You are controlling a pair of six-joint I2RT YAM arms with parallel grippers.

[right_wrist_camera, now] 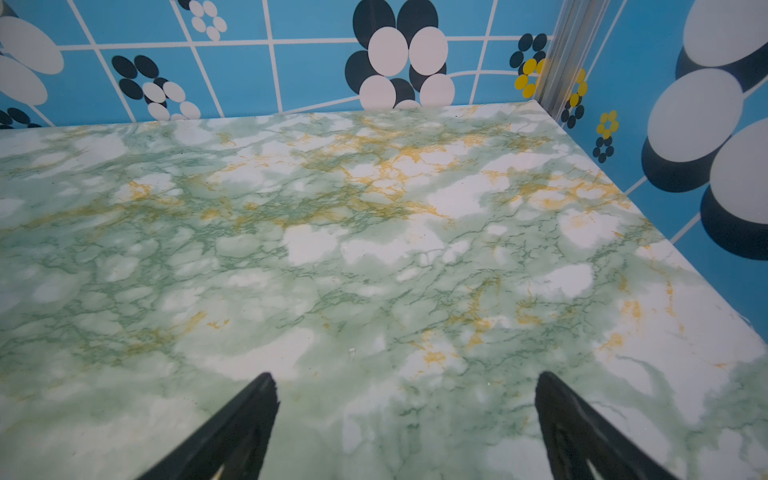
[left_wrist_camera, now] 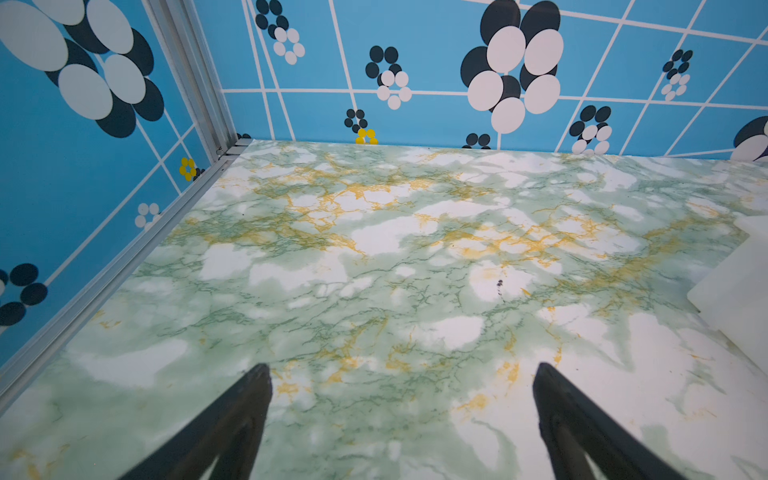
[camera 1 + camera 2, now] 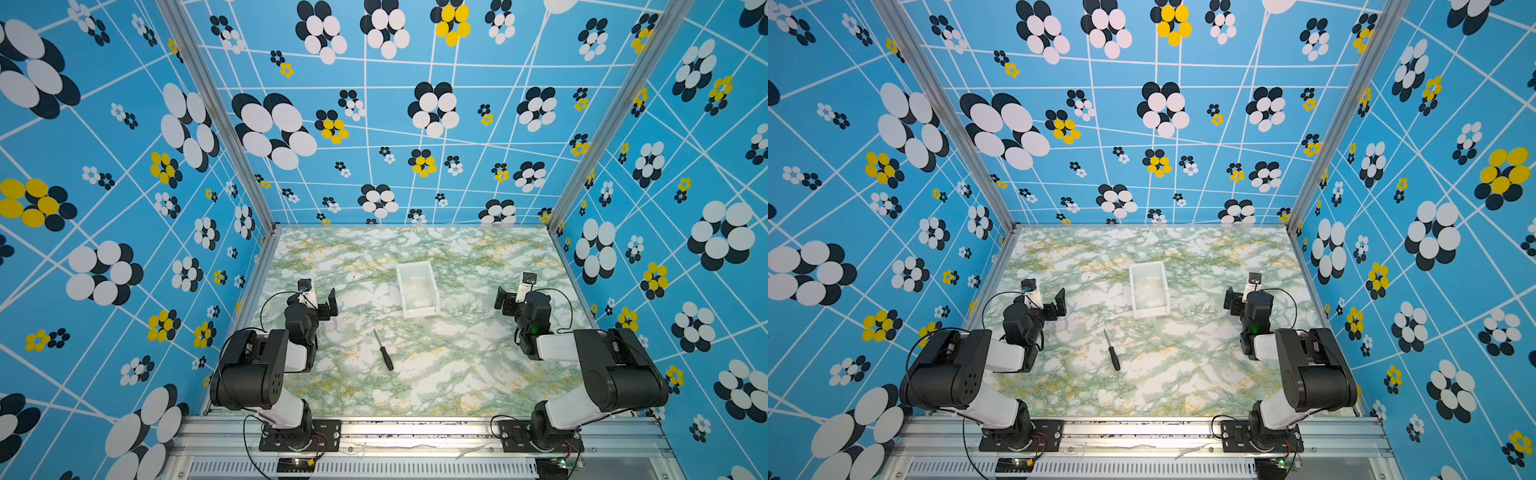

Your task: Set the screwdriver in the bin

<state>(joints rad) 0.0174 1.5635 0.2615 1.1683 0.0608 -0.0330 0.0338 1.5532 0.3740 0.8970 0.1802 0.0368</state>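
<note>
Left hand (image 2: 401,372) hangs over bare tabletop (image 3: 457,374) on my left side, its two fingers spread wide with nothing between them. A corner of the bin shows at the edge of its wrist view.

Moving right, the screwdriver (image 3: 383,350) lies flat on the tabletop between my two arms, a little nearer the left one. Its black handle points toward my bases and its thin shaft points away, toward the bin.

Next, the white bin (image 3: 422,312) sits just beyond the screwdriver's tip, apart from it and with nothing inside that I can make out.

Right hand (image 1: 405,378) waits on the far right, fingers just as wide apart and holding nothing. Only marbled surface lies ahead of it.

I judge the task has not begun: the step in hand is the reach for the screwdriver. I would bring one hand, probably the left, over the handle, turn the wrist so the fingers straddle it crosswise, and go low enough to catch such a slim, flat-lying thing.
</note>
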